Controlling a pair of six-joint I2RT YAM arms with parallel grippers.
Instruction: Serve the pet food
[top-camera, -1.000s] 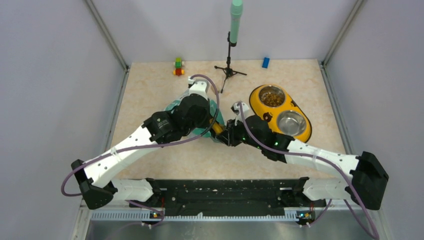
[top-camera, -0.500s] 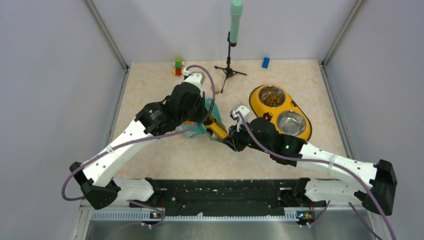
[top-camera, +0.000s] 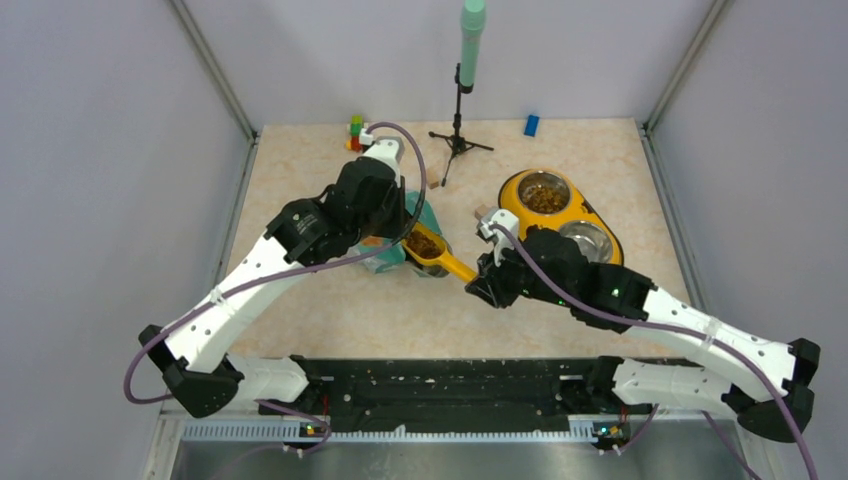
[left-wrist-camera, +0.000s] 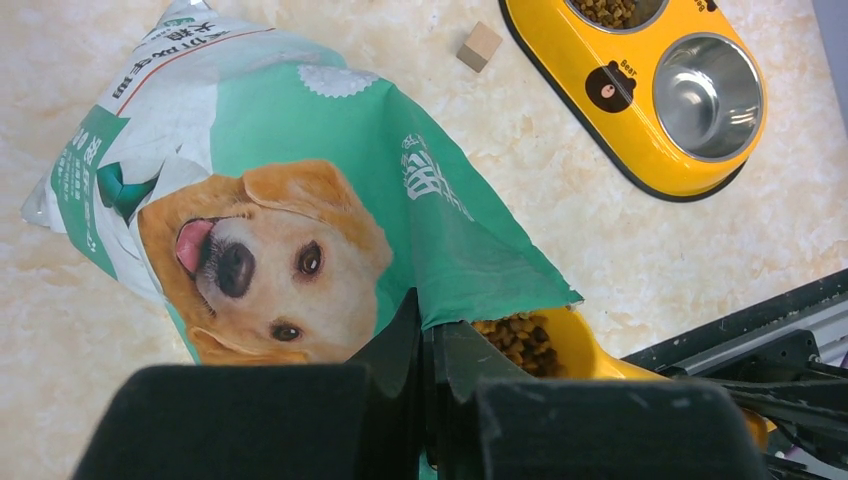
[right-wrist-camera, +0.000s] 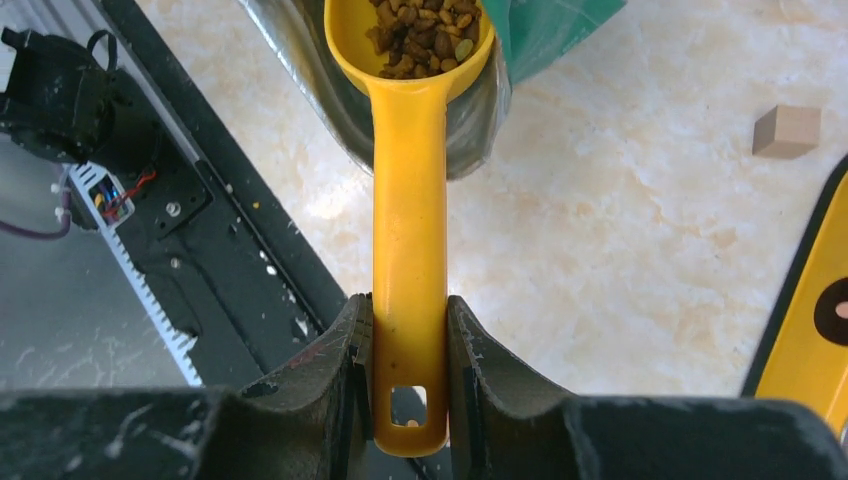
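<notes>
Yellow scoop (right-wrist-camera: 410, 230) full of kibble (right-wrist-camera: 425, 30), right gripper (right-wrist-camera: 408, 325) clamped on its handle, sits left of feeder (left-wrist-camera: 600, 50), cup end pointing away. Left gripper (left-wrist-camera: 428, 340) pinches pouch (left-wrist-camera: 400, 190).

1 pouch (left-wrist-camera: 300, 150), 1 scoop (right-wrist-camera: 410, 260), 1 feeder (left-wrist-camera: 590, 112) with 2 bowls (left-wrist-camera: 705, 95), 2 wooden cubes (left-wrist-camera: 479, 46), 1 blue block (top-camera: 531, 124)

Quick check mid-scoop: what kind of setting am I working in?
Probably a lab test cell, not a home: plain grey walls enclose the tabletop, with a tripod stand and toy blocks at the back.
</notes>
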